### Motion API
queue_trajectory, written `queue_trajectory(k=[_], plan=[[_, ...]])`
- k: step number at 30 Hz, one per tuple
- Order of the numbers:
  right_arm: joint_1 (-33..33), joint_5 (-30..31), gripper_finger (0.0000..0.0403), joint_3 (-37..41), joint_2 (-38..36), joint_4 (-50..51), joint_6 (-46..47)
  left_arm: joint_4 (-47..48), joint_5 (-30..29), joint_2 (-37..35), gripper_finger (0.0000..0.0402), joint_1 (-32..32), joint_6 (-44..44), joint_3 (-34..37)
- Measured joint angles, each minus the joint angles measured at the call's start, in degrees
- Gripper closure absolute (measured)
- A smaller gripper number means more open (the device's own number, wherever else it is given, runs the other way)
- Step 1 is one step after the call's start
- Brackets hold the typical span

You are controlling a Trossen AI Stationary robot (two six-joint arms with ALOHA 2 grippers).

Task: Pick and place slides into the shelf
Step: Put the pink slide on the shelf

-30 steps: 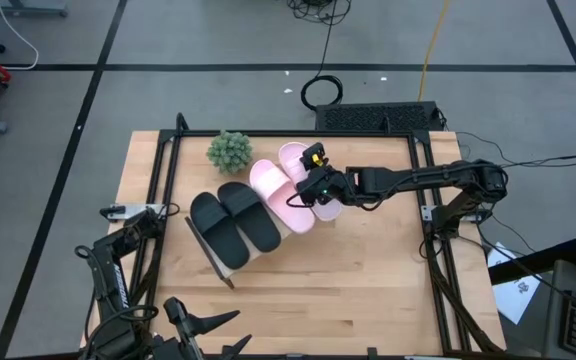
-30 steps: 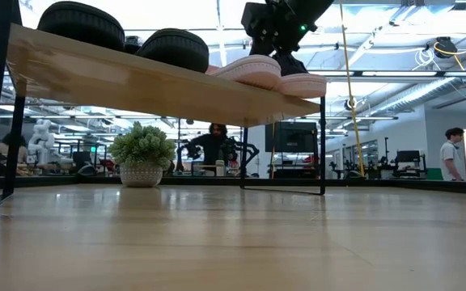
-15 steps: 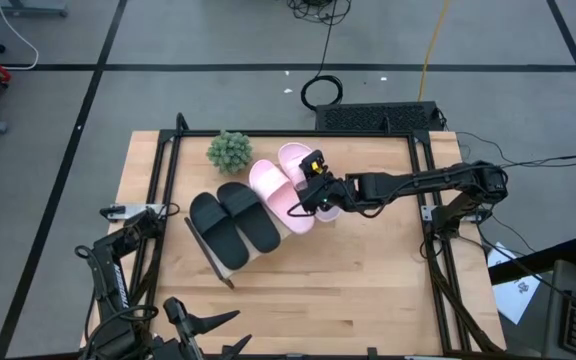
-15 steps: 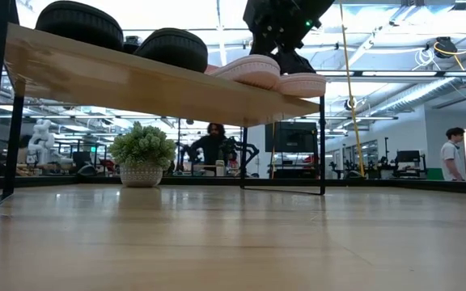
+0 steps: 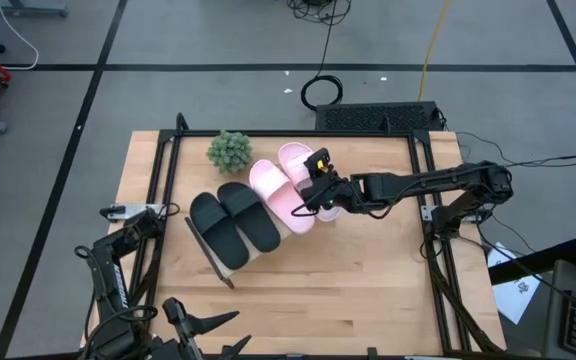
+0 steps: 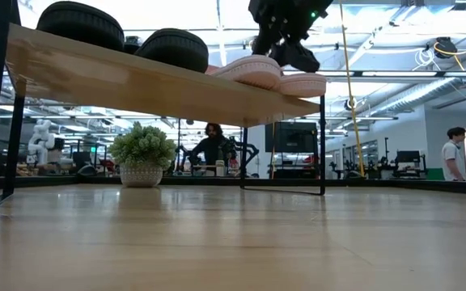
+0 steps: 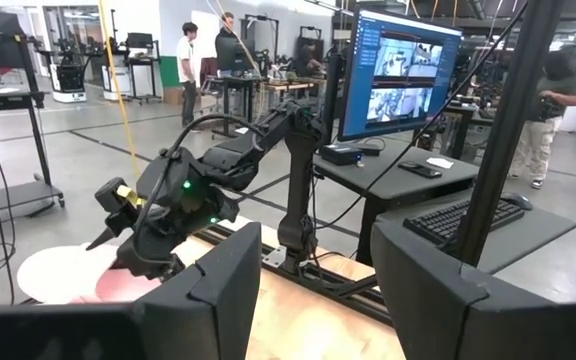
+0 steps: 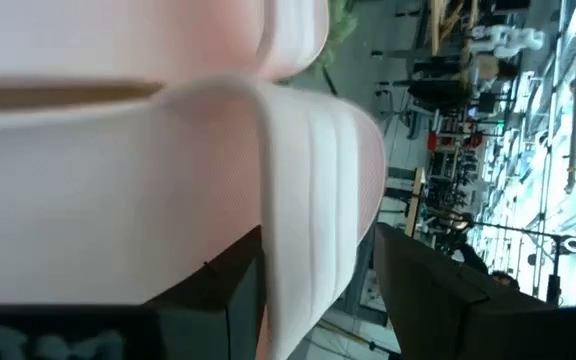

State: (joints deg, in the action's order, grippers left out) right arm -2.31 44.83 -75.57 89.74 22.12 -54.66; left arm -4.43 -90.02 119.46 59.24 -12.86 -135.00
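Note:
The shelf (image 6: 152,81) stands raised over the table on black wire ends. On its board, soles down and side by side, lie two black slides (image 5: 218,228) (image 5: 251,212) and two pink slides (image 5: 276,190) (image 6: 302,83). My right gripper (image 5: 313,197) hovers open just over the right-hand pink slide (image 8: 118,180); that slide's ribbed edge (image 8: 308,200) shows between its fingers, and the low view shows the gripper slightly above it. My left gripper (image 7: 318,290) waits open at the table's left side (image 5: 153,212), pointing level across the table, nothing between its fingers.
A small potted plant (image 5: 229,150) (image 6: 141,149) stands on the table at the far side, behind the shelf. Black frame rails (image 5: 163,180) run along the table's left and right sides. People and desks with monitors (image 7: 398,70) show beyond the table.
My right gripper has risen a little off the right-hand pink slide, its fingers staying apart. The slide stays on the shelf board beside the other pink one.

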Motion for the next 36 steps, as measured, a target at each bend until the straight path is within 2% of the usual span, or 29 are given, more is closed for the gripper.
queue_trajectory(k=[10, 15, 19, 22, 26, 32, 36], plan=[[-2.94, 0.28, 0.0234, 0.04, -0.48, 4.45, 3.49, 1.53, 0.00, 0.00, 0.0211, 0.07, 1.27, 0.02], [-5.37, 4.62, 0.0234, 0.09, -2.65, 2.15, 0.38, 2.06, -0.02, 0.00, 0.0211, 0.21, 2.61, 0.02], [-5.87, 3.44, 0.0234, 0.07, -6.86, -2.18, -1.99, 2.79, -0.02, 0.00, 0.0211, 0.31, 2.99, 0.02], [-3.80, -0.55, 0.0234, 0.03, -9.96, -4.78, -0.33, 3.06, -0.02, 0.00, 0.0211, 0.31, 3.06, 0.02], [0.36, -9.09, 0.0247, -0.02, -11.64, -5.17, 6.33, 2.96, -0.02, 0.00, 0.0211, 0.31, 2.89, 0.02], [7.56, -25.24, 0.0310, -0.15, -11.65, -4.43, 13.94, 2.93, -0.02, 0.00, 0.0211, 0.07, 5.38, 0.02], [12.60, -36.77, 0.0348, -3.19, -11.07, -0.49, 20.91, 2.89, -0.02, 0.00, 0.0211, -0.48, 7.42, 0.02]])
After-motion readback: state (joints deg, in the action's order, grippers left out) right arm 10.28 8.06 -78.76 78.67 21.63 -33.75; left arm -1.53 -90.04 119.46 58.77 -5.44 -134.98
